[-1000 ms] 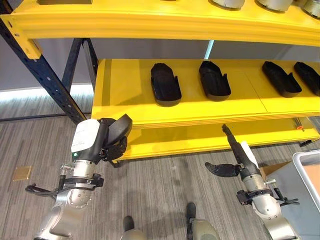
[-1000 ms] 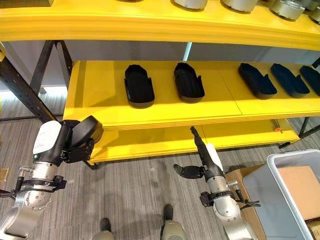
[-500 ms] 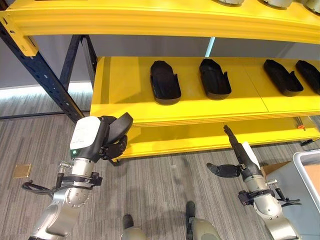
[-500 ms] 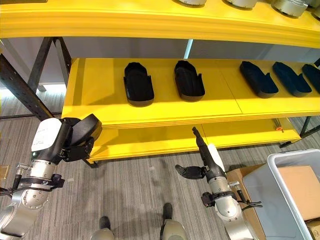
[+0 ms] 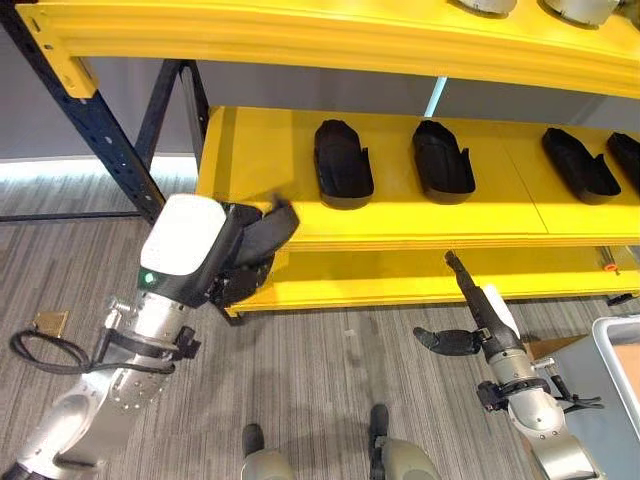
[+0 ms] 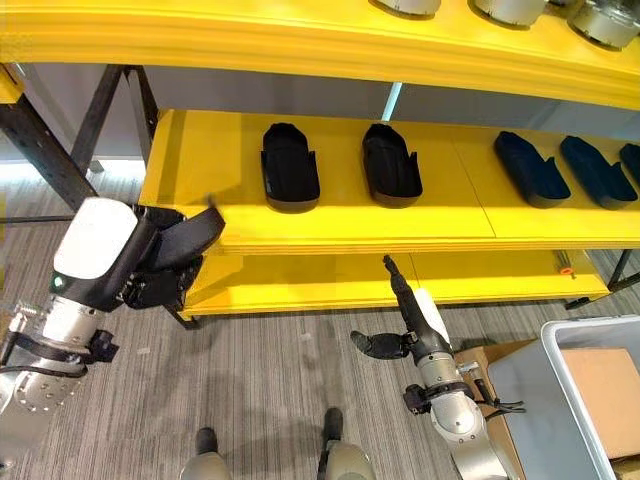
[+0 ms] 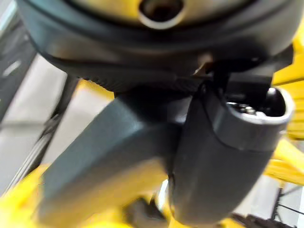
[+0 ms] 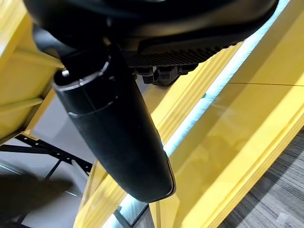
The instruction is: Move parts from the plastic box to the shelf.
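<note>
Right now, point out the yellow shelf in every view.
Left eye view: yellow shelf across the upper half.
Right eye view: likewise.
Left wrist view: yellow patches past the left hand and the black part it grips.
Right wrist view: yellow boards beyond the right hand.
Landmark, eye views: leftmost resting part on the middle board.

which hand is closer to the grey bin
Right. The right hand hangs just left of the grey bin; the left hand, holding a black part, is far across by the shelf's left end.

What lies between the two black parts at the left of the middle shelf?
Nothing: in the left eye view, bare yellow shelf separates the left part from the next part.
</note>
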### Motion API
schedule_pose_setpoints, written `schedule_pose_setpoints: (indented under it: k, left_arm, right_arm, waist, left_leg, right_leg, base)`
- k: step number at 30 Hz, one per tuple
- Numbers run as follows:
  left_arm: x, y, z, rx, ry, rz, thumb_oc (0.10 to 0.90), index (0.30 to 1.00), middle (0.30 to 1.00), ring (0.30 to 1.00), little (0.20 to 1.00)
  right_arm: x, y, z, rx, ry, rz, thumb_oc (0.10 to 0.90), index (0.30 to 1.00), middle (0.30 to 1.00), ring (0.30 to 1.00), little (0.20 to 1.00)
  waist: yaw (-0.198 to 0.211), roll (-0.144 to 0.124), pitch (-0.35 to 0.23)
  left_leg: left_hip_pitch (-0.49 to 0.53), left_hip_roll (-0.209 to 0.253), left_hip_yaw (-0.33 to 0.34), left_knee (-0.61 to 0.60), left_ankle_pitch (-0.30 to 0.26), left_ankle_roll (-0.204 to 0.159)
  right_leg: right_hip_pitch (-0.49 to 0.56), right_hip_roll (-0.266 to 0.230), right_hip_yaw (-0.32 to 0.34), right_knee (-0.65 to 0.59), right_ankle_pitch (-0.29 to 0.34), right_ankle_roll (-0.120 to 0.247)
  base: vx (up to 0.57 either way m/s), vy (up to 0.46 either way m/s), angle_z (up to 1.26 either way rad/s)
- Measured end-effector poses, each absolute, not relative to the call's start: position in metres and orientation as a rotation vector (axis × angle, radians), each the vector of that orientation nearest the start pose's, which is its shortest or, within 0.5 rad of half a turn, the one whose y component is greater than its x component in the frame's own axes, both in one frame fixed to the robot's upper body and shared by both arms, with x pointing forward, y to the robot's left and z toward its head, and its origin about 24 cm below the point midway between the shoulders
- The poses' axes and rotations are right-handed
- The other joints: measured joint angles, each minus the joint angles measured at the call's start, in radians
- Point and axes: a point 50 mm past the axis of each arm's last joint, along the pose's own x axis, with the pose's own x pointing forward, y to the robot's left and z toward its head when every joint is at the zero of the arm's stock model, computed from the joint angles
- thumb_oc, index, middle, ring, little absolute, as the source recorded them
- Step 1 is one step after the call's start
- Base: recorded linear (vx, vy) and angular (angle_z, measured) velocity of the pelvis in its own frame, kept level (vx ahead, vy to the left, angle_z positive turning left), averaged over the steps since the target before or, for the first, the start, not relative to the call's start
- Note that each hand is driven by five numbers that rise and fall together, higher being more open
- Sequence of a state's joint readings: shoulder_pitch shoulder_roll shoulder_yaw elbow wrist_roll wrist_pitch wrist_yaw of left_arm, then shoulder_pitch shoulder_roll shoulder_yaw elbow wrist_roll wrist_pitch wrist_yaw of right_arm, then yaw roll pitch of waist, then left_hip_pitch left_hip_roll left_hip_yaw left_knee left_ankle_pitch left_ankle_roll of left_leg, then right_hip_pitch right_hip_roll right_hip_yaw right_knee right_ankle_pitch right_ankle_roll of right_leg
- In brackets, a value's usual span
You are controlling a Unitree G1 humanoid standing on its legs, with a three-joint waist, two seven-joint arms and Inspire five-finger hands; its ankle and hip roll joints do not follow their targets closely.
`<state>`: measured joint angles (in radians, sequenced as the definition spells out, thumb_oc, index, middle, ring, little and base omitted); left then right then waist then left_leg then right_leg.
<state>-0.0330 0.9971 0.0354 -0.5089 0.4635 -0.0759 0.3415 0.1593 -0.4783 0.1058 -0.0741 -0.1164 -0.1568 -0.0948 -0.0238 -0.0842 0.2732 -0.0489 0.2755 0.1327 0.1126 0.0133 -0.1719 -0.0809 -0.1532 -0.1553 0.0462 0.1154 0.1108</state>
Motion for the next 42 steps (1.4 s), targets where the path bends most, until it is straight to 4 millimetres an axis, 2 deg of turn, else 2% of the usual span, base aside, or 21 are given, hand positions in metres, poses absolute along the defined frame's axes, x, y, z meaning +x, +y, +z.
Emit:
schedule_pose_setpoints:
  k: [1, 2, 3, 11, 19, 27, 33, 42]
  left_arm:
    - [0.217, 0.205, 0.254, 1.304, -1.02, 0.193, 0.4, 0.3, 0.3, 0.3, 0.3]
    - [0.214, 0.201, 0.267, 1.312, -1.085, 0.191, 0.4, 0.3, 0.3, 0.3, 0.3]
    - [0.211, 0.196, 0.27, 1.32, -1.112, 0.142, 0.4, 0.3, 0.3, 0.3, 0.3]
    - [0.198, 0.169, 0.269, 1.308, -1.268, -0.035, 0.4, 0.3, 0.3, 0.3, 0.3]
    - [0.196, 0.167, 0.269, 1.302, -1.286, -0.053, 0.4, 0.3, 0.3, 0.3, 0.3]
    - [0.198, 0.168, 0.267, 1.325, -1.275, -0.049, 0.4, 0.3, 0.3, 0.3, 0.3]
    - [0.214, 0.189, 0.244, 1.481, -1.112, -0.038, 0.4, 0.3, 0.3, 0.3, 0.3]
    - [0.222, 0.232, 0.225, 1.634, -0.87, 0.086, 0.4, 0.3, 0.3, 0.3, 0.3]
  right_arm:
    - [0.219, -0.212, 0.05, -0.566, -0.073, 0.075, 0.9, 1.0, 1.0, 1.0, 1.0]
    - [0.219, -0.212, 0.05, -0.567, -0.073, 0.075, 0.9, 1.0, 1.0, 1.0, 1.0]
    - [0.219, -0.212, 0.05, -0.568, -0.073, 0.075, 0.9, 1.0, 1.0, 1.0, 1.0]
    - [0.219, -0.212, 0.049, -0.583, -0.068, 0.09, 0.9, 1.0, 1.0, 1.0, 1.0]
    - [0.212, -0.217, 0.044, -0.603, -0.037, 0.097, 0.9, 1.0, 1.0, 1.0, 1.0]
    - [0.211, -0.218, 0.043, -0.604, -0.032, 0.096, 0.9, 1.0, 1.0, 1.0, 1.0]
    - [0.205, -0.22, 0.038, -0.606, -0.006, 0.095, 0.9, 1.0, 1.0, 1.0, 1.0]
    - [0.201, -0.222, 0.034, -0.607, 0.017, 0.094, 0.9, 1.0, 1.0, 1.0, 1.0]
  waist:
    - [-0.004, 0.0, 0.0]
    - [-0.007, 0.001, -0.001]
    - [-0.015, 0.006, -0.001]
    - [-0.053, 0.025, -0.007]
    - [-0.056, 0.047, -0.019]
    - [-0.055, 0.052, -0.026]
    - [-0.055, 0.065, -0.068]
    - [-0.051, 0.062, -0.07]
  left_leg:
    - [0.003, 0.0, 0.0, 0.0, -0.001, 0.0]
    - [0.004, -0.001, 0.0, 0.0, -0.001, 0.0]
    - [0.004, -0.002, 0.001, 0.0, -0.001, 0.0]
    - [0.035, -0.002, 0.015, -0.015, 0.005, -0.007]
    - [0.035, -0.002, 0.015, -0.015, 0.001, -0.001]
    - [0.033, -0.001, 0.015, -0.014, 0.001, -0.001]
    - [0.034, 0.0, 0.016, -0.019, 0.001, -0.002]
    - [0.02, 0.0, 0.014, -0.017, 0.002, -0.001]
  right_leg:
    - [0.005, 0.0, -0.001, -0.003, 0.001, -0.001]
    - [0.006, -0.001, 0.0, -0.004, 0.002, -0.001]
    - [0.007, -0.001, 0.0, -0.008, 0.004, 0.0]
    - [0.021, 0.004, 0.008, -0.009, 0.015, -0.001]
    - [0.02, 0.004, 0.009, -0.009, 0.014, -0.002]
    - [0.019, 0.002, 0.011, -0.009, 0.012, -0.007]
    - [0.016, 0.005, 0.011, -0.01, 0.012, -0.004]
    - [0.004, 0.003, 0.011, -0.007, 0.004, -0.002]
  base:
    - [0.0, 0.0, 0.0]
    - [0.0, 0.0, 0.0]
    - [0.0, 0.0, 0.0]
    - [0.01, 0.004, -0.05]
    - [0.0, 0.0, 0.0]
    - [0.0, 0.0, 0.0]
    - [0.0, 0.0, 0.0]
    - [0.0, 0.0, 0.0]
